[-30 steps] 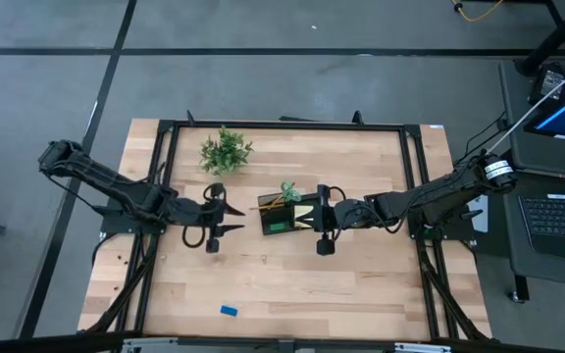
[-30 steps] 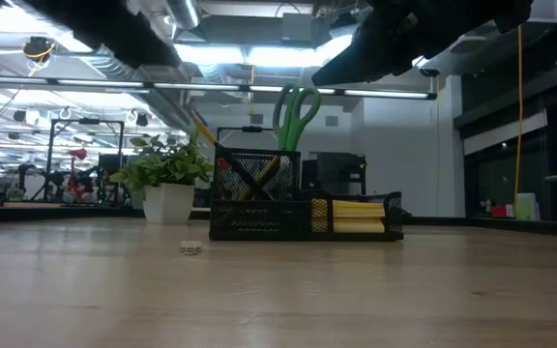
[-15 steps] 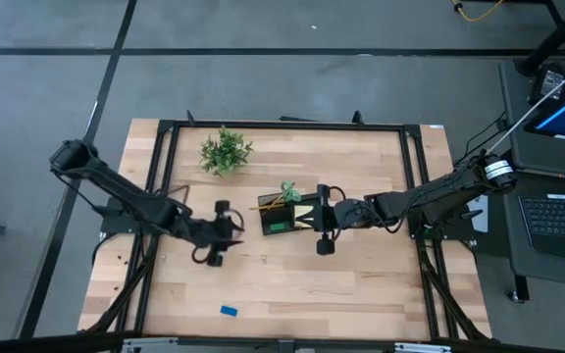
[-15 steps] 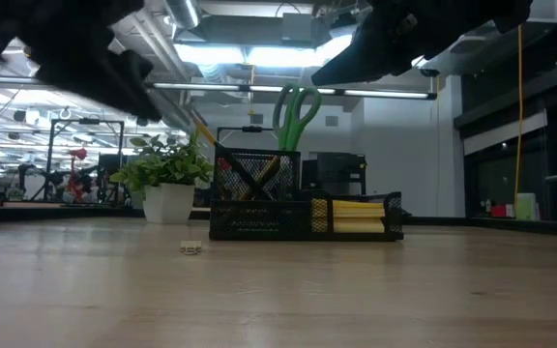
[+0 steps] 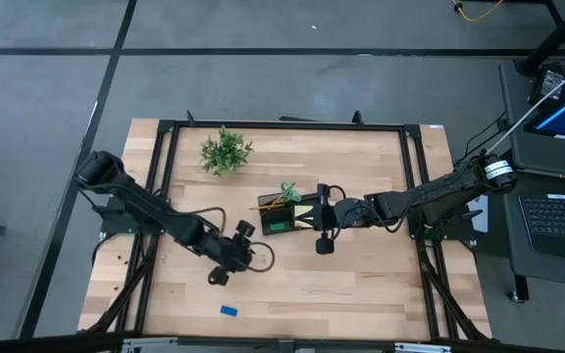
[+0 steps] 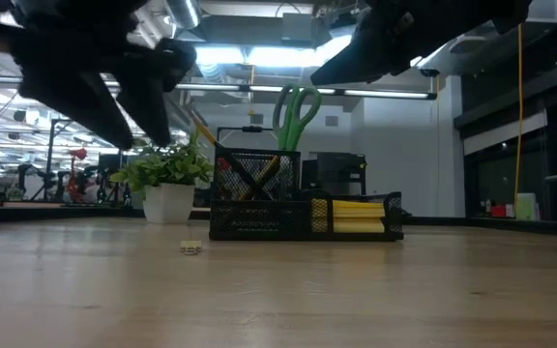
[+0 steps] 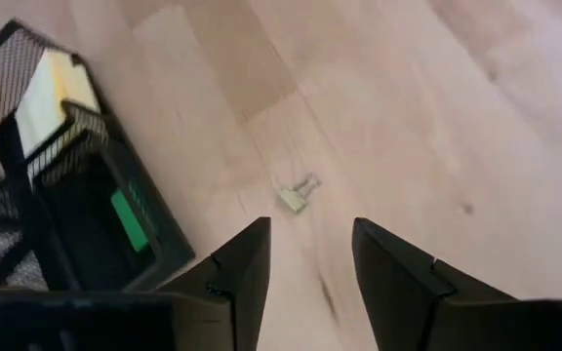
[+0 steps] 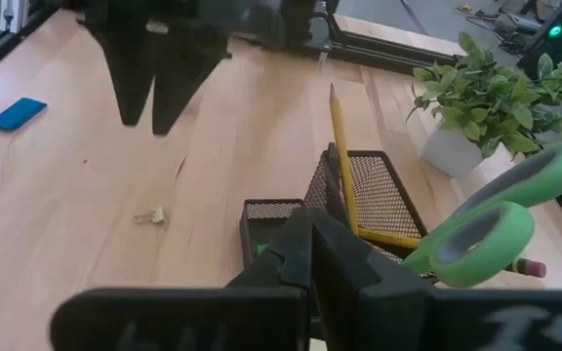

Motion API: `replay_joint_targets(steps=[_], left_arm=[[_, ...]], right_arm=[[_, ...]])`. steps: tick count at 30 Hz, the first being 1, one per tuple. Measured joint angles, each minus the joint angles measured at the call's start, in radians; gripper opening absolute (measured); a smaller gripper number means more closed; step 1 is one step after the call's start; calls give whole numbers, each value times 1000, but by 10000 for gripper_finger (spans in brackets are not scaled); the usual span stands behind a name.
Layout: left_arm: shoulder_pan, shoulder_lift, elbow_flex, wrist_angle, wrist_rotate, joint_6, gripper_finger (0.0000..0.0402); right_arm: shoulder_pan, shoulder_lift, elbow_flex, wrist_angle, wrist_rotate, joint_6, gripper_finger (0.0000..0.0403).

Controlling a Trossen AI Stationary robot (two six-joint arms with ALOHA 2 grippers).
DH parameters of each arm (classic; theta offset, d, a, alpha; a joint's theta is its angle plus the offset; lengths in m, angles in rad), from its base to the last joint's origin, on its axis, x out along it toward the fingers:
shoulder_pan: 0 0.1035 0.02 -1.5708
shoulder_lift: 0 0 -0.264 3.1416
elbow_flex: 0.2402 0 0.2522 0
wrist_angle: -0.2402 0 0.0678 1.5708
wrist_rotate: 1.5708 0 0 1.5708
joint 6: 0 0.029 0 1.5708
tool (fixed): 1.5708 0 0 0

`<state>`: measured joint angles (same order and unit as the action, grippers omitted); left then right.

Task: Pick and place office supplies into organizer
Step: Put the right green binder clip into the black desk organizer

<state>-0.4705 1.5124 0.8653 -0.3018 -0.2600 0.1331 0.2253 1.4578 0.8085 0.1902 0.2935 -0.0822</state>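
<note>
Pale wood table [image 5: 361, 284], bordered on all sides by black frame rails [image 5: 282, 126]; bare boards lie open across the near half and to the left of centre.

Organizer [image 5: 290, 216]: one, black mesh, at table centre. Contents visible: one pair of green-handled scissors [image 6: 297, 114] upright in the tall cup, at least one yellow pencil [image 8: 341, 161] leaning beside them, one yellow sticky-note pad [image 6: 358, 215] in the low side compartment, one small green block [image 7: 130, 207] in the low tray.

Loose items on the table: one small blue block [image 5: 229, 311] near the front edge, well apart from the organizer; one small clip-like piece [image 7: 299, 193] on the boards just in front of the organizer.

Potted plant [image 5: 225, 151]: one, toward the far left corner.

Left gripper [image 7: 310, 255]: released, fingers spread, held above the boards near the small piece, holding nothing.

Right gripper [image 5: 322, 220]: clenched and empty, held well above the organizer's right end.
</note>
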Motion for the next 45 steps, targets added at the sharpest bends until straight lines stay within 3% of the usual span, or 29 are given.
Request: replay_joint_targets(steps=[5, 14, 20, 28, 45], left_arm=[[23, 91, 76, -32, 8, 154, 141], [99, 241, 245, -225, 116, 337, 141], [146, 271, 273, -227, 210, 449, 141], [168, 271, 272, -227, 233, 656, 141], [194, 356, 273, -182, 278, 726, 141]], right_arm=[[0, 0, 0, 0, -14, 3, 10], [0, 0, 0, 0, -53, 3, 10], [0, 0, 0, -1, -53, 3, 10], [0, 0, 0, -4, -62, 2, 10], [0, -8, -1, -6, -62, -1, 10]])
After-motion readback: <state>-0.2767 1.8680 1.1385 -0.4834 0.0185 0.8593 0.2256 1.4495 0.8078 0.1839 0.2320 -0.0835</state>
